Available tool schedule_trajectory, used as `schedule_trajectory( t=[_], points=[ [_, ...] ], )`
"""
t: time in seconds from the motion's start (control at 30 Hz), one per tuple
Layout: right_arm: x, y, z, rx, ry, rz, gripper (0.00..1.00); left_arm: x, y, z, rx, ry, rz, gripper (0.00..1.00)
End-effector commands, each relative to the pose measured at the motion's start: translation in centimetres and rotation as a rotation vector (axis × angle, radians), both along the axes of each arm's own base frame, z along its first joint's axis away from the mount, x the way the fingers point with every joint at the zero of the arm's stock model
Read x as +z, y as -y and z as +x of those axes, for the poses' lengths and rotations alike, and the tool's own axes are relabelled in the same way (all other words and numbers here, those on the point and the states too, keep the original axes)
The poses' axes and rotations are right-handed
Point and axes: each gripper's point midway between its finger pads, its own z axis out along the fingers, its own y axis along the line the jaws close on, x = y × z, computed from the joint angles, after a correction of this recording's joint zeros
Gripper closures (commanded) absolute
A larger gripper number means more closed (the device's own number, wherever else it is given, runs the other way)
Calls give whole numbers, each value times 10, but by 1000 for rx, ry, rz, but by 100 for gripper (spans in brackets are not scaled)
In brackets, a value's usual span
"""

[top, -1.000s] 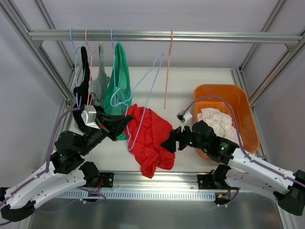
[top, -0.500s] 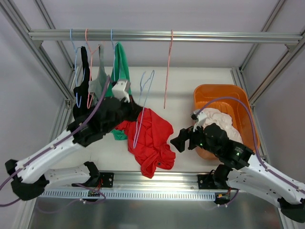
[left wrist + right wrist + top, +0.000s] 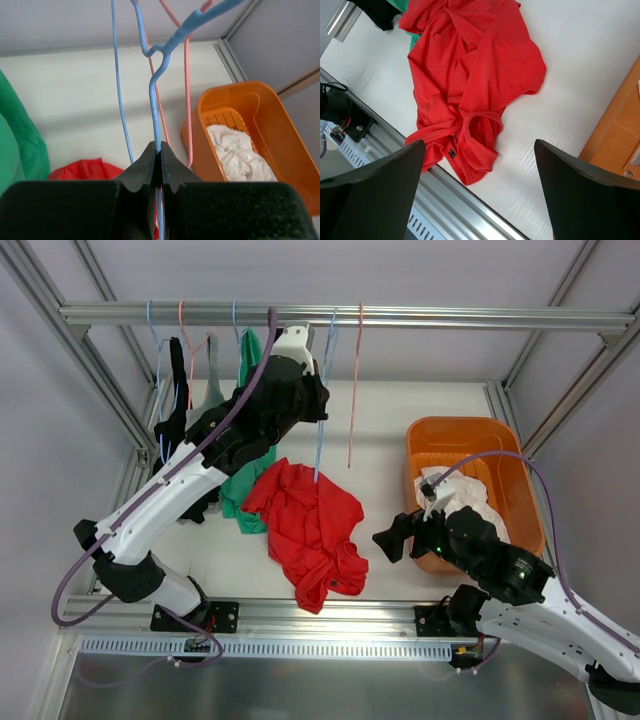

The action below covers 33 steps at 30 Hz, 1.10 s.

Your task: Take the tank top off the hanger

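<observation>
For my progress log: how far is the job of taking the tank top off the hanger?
Done: the red tank top lies on the table, free. In hand: the left gripper holds the bare blue hanger by the rail. Left: apparently only releasing it.

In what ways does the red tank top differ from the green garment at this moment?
The red tank top lies crumpled on the table; the green garment hangs from the rail. The red tank top shows whole from above; the green garment is partly hidden by the left arm. Neither is in a gripper.
</observation>
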Motion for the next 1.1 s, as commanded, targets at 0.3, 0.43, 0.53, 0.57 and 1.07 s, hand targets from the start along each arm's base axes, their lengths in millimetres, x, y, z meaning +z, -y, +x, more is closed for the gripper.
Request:
schedule_trajectory(
  t=[0.3, 0.43, 0.53, 0.57, 1.07],
  points=[
    [13, 4, 0, -15, 28, 29, 4, 15, 20, 50, -10, 10, -17, 100],
    [14, 4, -1, -10, 28, 35, 4, -9, 25, 57, 1, -47, -9, 100],
    [12, 2, -2, 0, 20, 28, 4, -18, 29, 63, -9, -67, -8, 100],
    [12, 2, -2, 0, 18, 28, 4, -20, 30, 64, -11, -74, -10, 100],
    [-15, -57, -3, 222, -17, 2, 2, -10, -3, 36, 8, -56, -13, 1]
  ],
)
